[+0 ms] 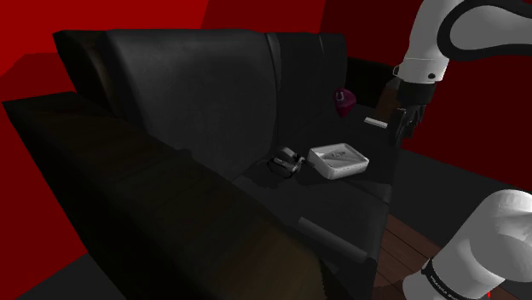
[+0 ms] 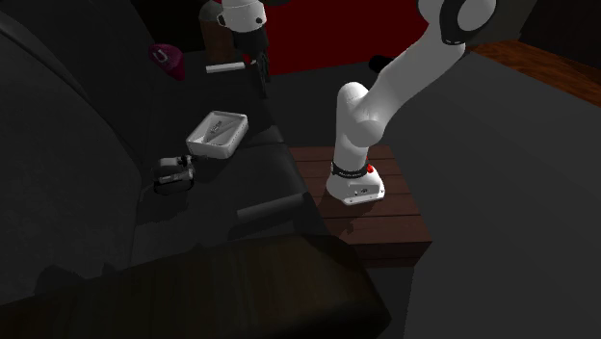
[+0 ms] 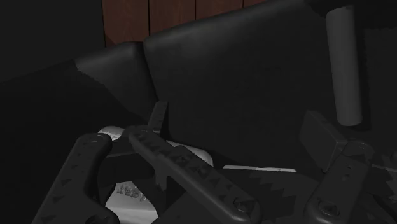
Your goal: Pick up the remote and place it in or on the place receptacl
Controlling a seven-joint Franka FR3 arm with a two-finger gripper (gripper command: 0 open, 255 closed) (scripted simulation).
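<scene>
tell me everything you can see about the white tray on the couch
The shallow white rectangular tray has a raised rim and low walls. Faint grey marks inside it are too small to identify. It is drawn plain, with no clear material. It lies flat, open side up, on the dark sofa's seat cushion, towards the cushion's front edge. A small round dark-and-white object sits apart from it, on the shoulder view's left.
</scene>
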